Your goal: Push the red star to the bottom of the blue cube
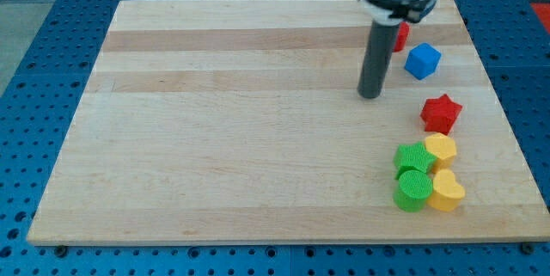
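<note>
The dark rod is held upright, hung from the arm's wrist at the view's top; my tip (370,95) is set down

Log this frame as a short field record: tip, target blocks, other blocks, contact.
tip: my tip on the board, left of the blue cube
red star: below the blue cube, slightly right, apart from it
contact: tip touches no block
other red block: partly hidden behind the rod
cluster: two green blocks and two yellow blocks packed together, bottom right
</note>
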Motion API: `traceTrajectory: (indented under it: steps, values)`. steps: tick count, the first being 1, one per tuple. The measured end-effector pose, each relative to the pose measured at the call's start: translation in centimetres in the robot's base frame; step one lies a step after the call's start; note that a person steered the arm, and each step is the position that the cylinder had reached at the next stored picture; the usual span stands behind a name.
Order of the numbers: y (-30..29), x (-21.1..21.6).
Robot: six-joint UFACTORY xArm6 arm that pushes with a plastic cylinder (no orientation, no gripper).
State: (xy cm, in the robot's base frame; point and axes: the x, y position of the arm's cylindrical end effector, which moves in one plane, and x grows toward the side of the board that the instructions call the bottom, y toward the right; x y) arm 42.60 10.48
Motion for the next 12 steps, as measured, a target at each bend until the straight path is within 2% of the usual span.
traceTrajectory:
  steps: [1, 4, 5, 7, 8, 10, 11, 12]
  values:
    - [-2.9, 4.3]
    - [-1.1, 18.7]
    - [-0.6, 19.3]
    - [9.9, 19.3]
    - [12.5, 17.3]
    - [12.5, 8.9]
    - [12.5, 9.7]
    - [12.0, 13.8]
